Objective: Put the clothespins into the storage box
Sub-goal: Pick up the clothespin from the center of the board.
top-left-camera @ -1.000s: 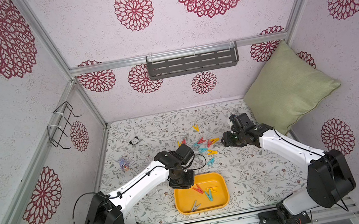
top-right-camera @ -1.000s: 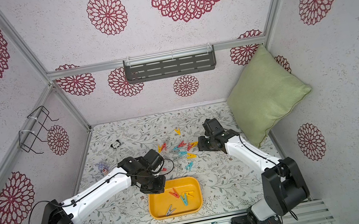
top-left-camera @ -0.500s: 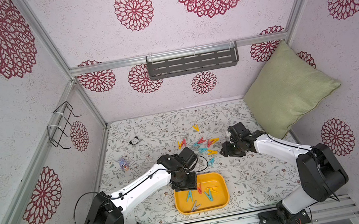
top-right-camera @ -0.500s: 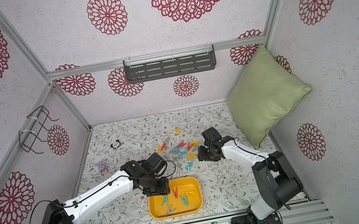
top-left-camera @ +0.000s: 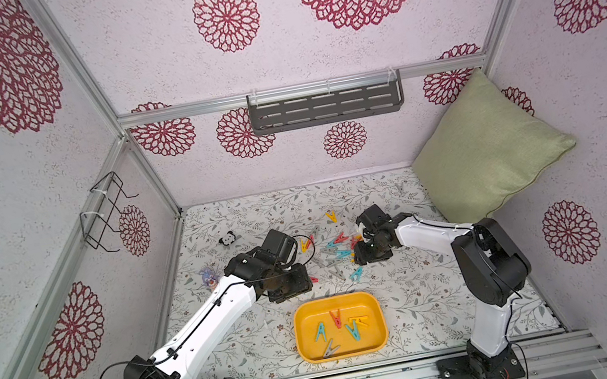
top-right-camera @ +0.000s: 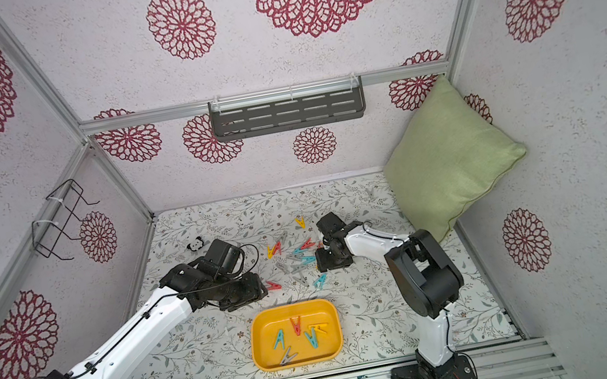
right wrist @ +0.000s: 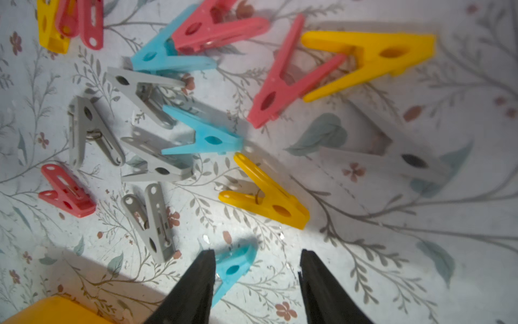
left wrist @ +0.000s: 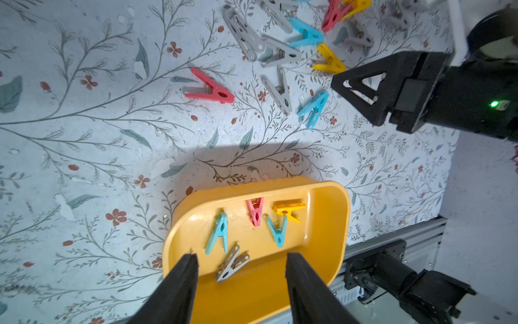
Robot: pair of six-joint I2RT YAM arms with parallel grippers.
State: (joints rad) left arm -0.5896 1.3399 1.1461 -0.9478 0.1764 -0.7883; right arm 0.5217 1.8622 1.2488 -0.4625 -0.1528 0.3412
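The storage box [top-left-camera: 374, 334] [top-right-camera: 266, 347] is a yellow tray near the table's front edge. It holds several clothespins [top-left-camera: 336, 318]: two teal, one red, one yellow and one grey. More clothespins [top-left-camera: 340, 251] [top-right-camera: 299, 256] lie loose mid-table. My left gripper [left wrist: 241, 259] is open and empty, hanging just behind the box's rim [left wrist: 337, 221]; a red pin [left wrist: 210, 89] lies beyond it. My right gripper [right wrist: 256, 252] is open, low over the right side of the loose pins. A teal pin [right wrist: 235, 266] lies near one fingertip [right wrist: 206, 261], not clamped.
A panda toy [top-left-camera: 227, 238] and a bluish figure [top-left-camera: 207, 277] sit at the left of the table. A green pillow [top-left-camera: 486, 158] leans in the back right corner. A grey shelf [top-left-camera: 325, 108] hangs on the back wall, a wire rack [top-left-camera: 107, 212] on the left wall.
My left gripper opened above the box, left a teal clothespin there, then drew back toward the loose pins. My right gripper came down and forward to the near edge of the pile.
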